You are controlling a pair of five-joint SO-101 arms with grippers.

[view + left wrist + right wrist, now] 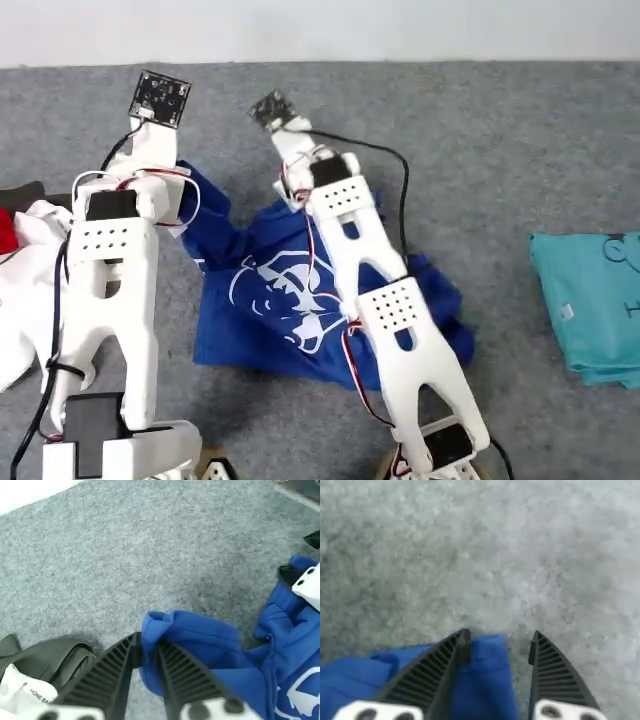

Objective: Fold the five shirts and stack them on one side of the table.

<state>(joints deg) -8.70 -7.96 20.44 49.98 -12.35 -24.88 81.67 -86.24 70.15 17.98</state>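
Because the blue shirt (270,290) is soft, limp cloth, it will likely weigh almost nothing, sag from any single hold and drag in wrinkles across the rough grey table (480,150). It is not fragile or slippery. The best holds look like 2 matching points on an outer edge, such as both shoulder corners or both hem corners, so that it can be pulled flat before a fold.

On the high view the shirt lies crumpled at the table's centre with its white print facing up, and 1 bunched end is drawn out toward 10 o'clock. The left gripper (147,647) is clenched on that bunched fold, with blue fabric pinched between its ribbed jaws. The right gripper (500,642) is released: its jaws stand apart over the shirt's far edge near 12 o'clock, 1 above the cloth and the other above bare table, and nothing is pinched.

A teal shirt (590,305) lies folded flat at 3 o'clock, well apart from the blue one, which seems to mark the stacking side. A loose white shirt (25,290) lies at 9 o'clock, with an olive garment (45,662) touching it. No bin or tray holds any of them, and every garment rests directly on the table.
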